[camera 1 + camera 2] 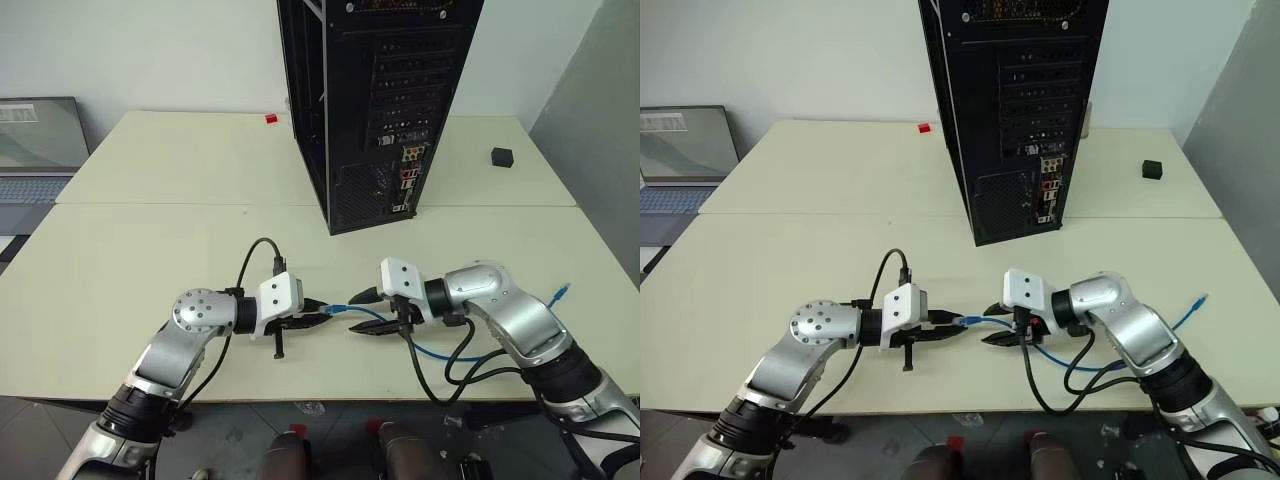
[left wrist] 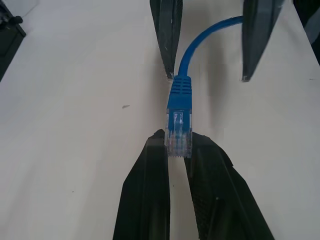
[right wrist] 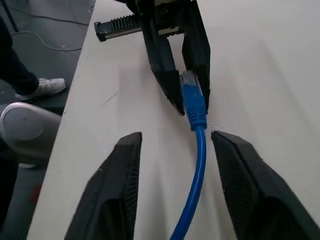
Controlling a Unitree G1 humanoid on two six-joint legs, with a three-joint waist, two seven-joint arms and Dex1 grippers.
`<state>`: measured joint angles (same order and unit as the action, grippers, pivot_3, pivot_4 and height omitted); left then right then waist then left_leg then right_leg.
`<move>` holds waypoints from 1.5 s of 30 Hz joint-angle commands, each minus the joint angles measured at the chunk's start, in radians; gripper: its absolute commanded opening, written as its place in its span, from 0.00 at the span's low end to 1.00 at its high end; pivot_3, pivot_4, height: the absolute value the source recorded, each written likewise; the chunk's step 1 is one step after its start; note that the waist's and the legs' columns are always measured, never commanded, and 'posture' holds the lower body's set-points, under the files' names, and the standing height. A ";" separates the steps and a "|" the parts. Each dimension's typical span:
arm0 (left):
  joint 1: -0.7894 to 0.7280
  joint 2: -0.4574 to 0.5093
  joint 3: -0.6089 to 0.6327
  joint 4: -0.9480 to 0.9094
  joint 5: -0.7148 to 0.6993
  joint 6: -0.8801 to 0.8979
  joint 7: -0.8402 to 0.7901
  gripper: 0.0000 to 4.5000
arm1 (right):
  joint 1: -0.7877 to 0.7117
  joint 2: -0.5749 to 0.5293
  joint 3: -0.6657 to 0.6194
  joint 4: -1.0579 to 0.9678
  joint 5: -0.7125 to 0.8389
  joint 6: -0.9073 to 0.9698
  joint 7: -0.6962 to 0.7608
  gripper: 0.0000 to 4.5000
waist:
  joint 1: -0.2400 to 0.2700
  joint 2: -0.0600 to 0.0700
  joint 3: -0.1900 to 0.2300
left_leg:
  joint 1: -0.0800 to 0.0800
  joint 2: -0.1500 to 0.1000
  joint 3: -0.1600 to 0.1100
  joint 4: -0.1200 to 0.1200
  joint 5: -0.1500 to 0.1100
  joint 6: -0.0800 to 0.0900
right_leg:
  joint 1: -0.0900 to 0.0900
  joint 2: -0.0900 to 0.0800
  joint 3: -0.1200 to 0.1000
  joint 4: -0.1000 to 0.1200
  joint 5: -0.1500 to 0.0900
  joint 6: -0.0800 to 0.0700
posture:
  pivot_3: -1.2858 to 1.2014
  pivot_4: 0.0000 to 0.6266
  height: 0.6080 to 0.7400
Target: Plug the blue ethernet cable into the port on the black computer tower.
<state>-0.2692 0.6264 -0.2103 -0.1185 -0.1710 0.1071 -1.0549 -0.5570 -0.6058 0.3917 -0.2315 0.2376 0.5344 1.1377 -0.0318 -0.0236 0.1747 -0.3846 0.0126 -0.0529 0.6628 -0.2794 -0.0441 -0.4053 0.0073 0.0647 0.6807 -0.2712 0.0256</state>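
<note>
Where ribbed blue ethernet cable [image 2: 180, 95] ends, left hand [image 2: 175, 150] pinches clear plug.

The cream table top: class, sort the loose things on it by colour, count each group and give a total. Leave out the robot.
Black: 2, the tall black metal computer tower and the small black cube
Blue: 1, the thin blue ethernet cable
Red: 1, the tiny red block
Total: 4

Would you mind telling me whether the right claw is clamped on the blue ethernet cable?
No, the right claw stands open with the blue ethernet cable running loose between its fingers, while the left claw pinches the plug.
</note>
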 commanded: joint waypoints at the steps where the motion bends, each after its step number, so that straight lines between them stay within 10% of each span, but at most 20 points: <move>1: 0.032 -0.021 0.014 -0.014 0.099 -0.230 0.093 0.06 | -0.023 -0.025 -0.109 -0.053 0.106 0.078 0.023 0.72 | 0.000 0.000 0.000 | 0.000 0.000 0.000 0.000 0.000 0.000 | 0.000 0.000 0.000 0.000 0.000 0.000 | 0.52 0.24 1.00; 6: 0.057 -0.035 0.008 0.076 0.309 -0.620 0.270 0.06 | 0.013 -0.009 -0.217 -0.076 0.229 0.211 -0.029 0.98 | 0.001 0.000 0.000 | 0.000 0.000 0.000 0.000 0.000 0.000 | 0.000 -0.005 0.000 0.000 0.000 0.000 | 0.52 0.24 1.00; 12: 0.026 -0.027 0.050 0.202 0.645 -1.012 0.603 0.06 | 0.052 0.067 -0.299 -0.110 0.369 0.375 -0.139 1.00 | 0.002 0.000 0.000 | 0.000 -0.001 0.000 0.000 0.000 0.000 | 0.000 -0.006 0.000 0.000 0.000 0.000 | 0.52 0.24 1.00; 29: -0.011 -0.006 0.051 0.272 0.857 -1.087 0.907 0.06 | 0.111 0.200 -0.269 -0.106 0.428 0.444 -0.310 1.00 | 0.001 0.000 0.000 | 0.000 -0.001 -0.001 0.000 0.000 0.001 | 0.000 -0.006 -0.002 0.001 0.000 0.000 | 0.52 0.24 1.00; 45: -0.013 0.017 0.040 0.260 0.885 -1.076 0.951 0.06 | 0.090 0.219 -0.247 -0.064 0.413 0.413 -0.337 0.21 | 0.001 0.000 0.000 | 0.000 -0.001 0.000 0.000 0.000 0.001 | 0.000 -0.006 -0.002 0.001 0.000 0.000 | 0.52 0.24 1.00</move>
<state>-0.2762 0.6342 -0.1630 0.1642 0.7147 -0.9675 -0.1205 -0.4461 -0.3897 0.1430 -0.2785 0.6471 0.9681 0.8024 -0.0312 -0.0235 0.1745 -0.3850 0.0117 -0.0534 0.6624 -0.2797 -0.0435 -0.4051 0.0010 0.0621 0.6814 -0.2710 0.0255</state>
